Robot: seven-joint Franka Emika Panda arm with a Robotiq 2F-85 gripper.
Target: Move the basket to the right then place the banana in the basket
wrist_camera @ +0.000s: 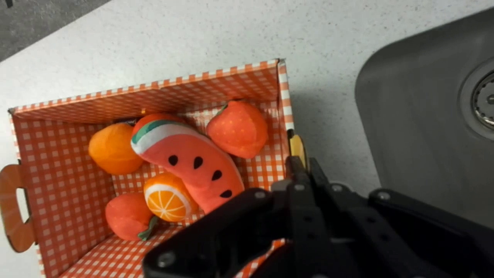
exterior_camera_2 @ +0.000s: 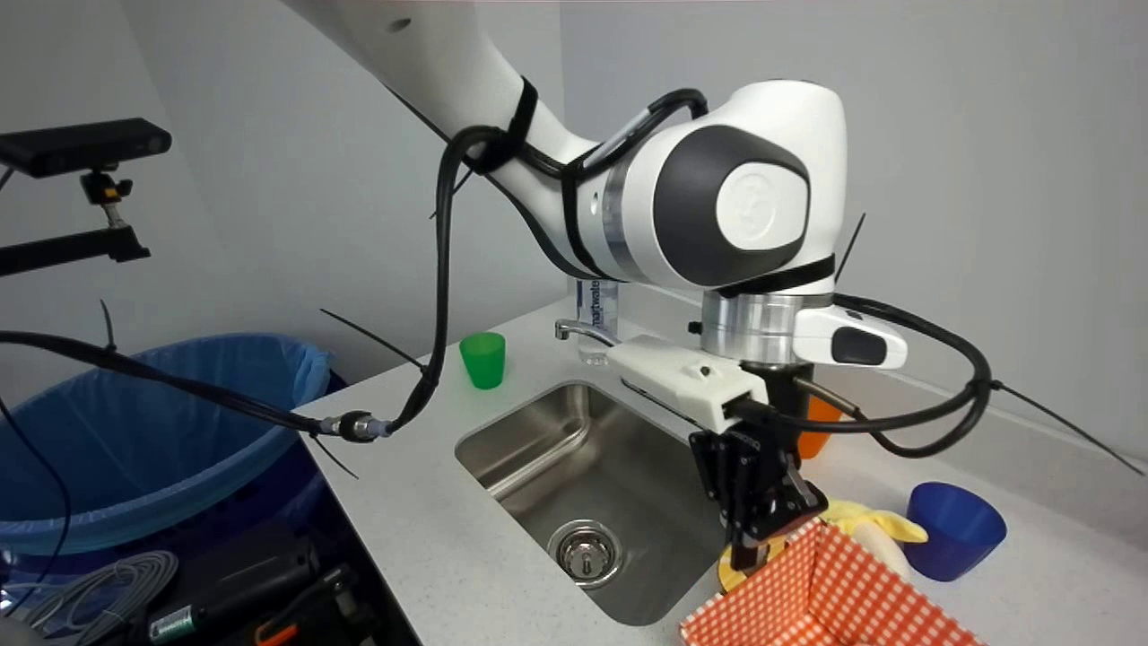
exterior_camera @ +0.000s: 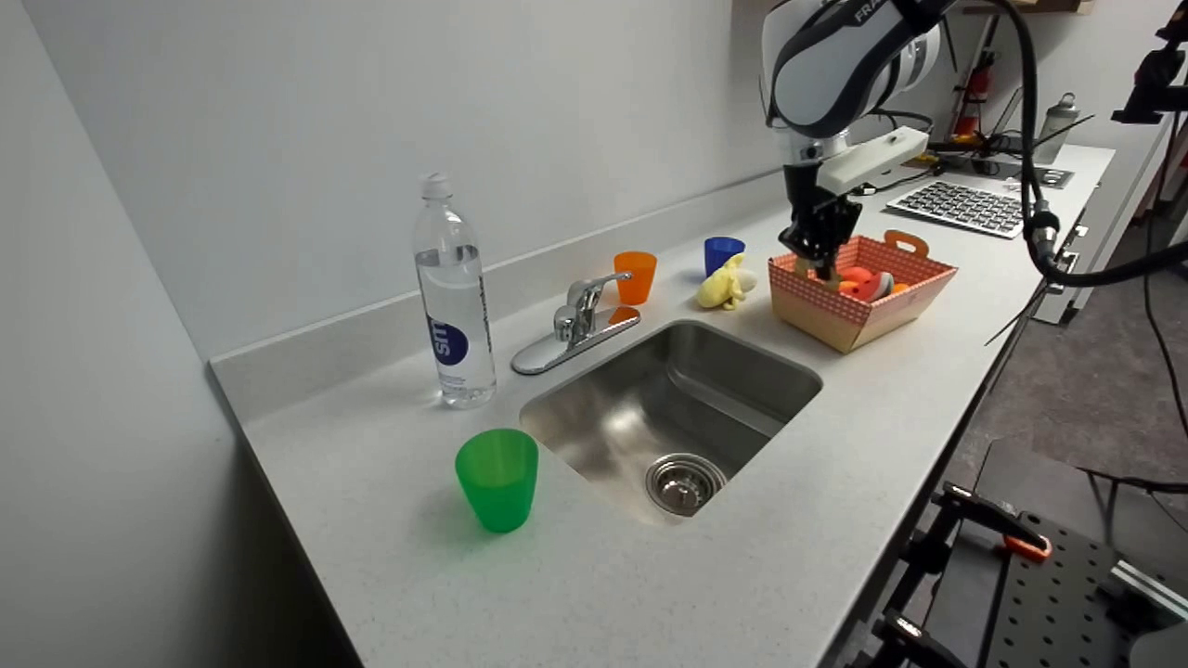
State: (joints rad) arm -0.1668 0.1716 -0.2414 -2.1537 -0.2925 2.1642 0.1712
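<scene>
The basket, lined with orange-and-white check, is standing on the pale speckled counter just beside the sink, with a watermelon slice and other toy fruit lying inside. The gripper is pinching the basket's sink-side handle, its jaws drawn together upon it. The banana, outside the basket, is lying on the counter near it and just beside a blue cup. An orange cup is standing near the chrome faucet; toward the sink's other end, a water bottle and a green cup are standing. Grey walls are enclosing the counter on two sides. In an exterior view, a blue-lined bin is standing beyond the counter's edge. Greyish flooring is showing below.
</scene>
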